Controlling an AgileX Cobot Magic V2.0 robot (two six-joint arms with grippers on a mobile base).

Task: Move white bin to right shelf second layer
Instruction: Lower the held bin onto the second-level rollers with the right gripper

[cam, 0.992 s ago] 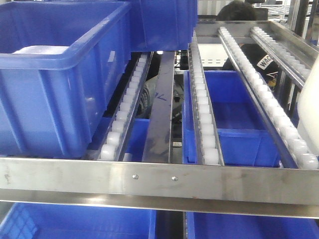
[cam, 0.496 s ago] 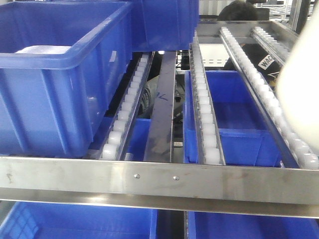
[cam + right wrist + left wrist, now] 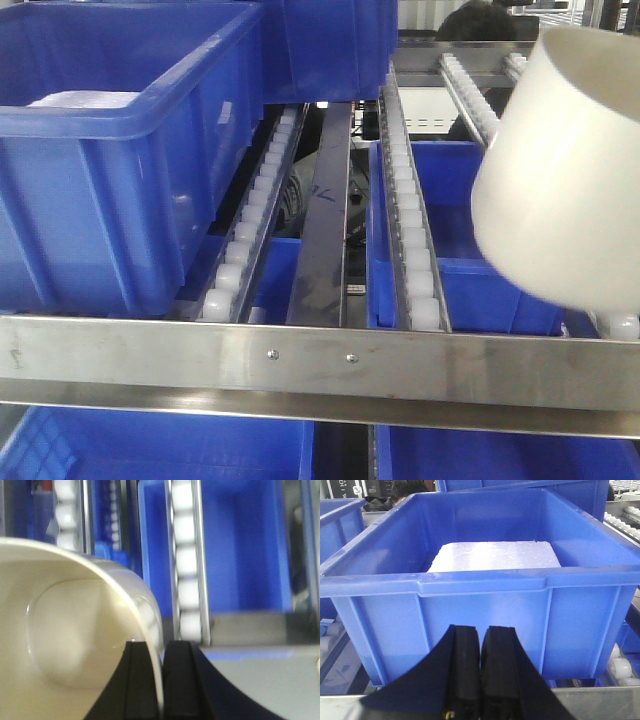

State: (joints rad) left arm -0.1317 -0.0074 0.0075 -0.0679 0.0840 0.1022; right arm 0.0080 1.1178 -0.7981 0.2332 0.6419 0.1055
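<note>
Your right gripper [image 3: 162, 680] is clamped on the wall of the glossy cream-white plastic bin [image 3: 565, 165]: one black finger [image 3: 141, 680] sits inside the rim, the other outside, with the thin wall pinched between them. Your left gripper [image 3: 480, 672] has its two black fingers pressed together with nothing between them, just in front of the large blue rectangular plastic crate [image 3: 485, 605].

That crate holds a flat white foam-like slab [image 3: 495, 556] lying on its floor; in the front view the same crate sits on the left side of the roller level.

The white bin hangs tilted in the air at the right of the front view, above the stainless-steel roller level of the right shelf [image 3: 410, 230], its rounded base near the flat steel front rail [image 3: 320, 365]. You can see into its mouth from the right wrist view, and it looks empty.

Below the roller tracks a smaller blue plastic crate [image 3: 450, 270] sits on the lower level; what shows of its inside is bare.
</note>
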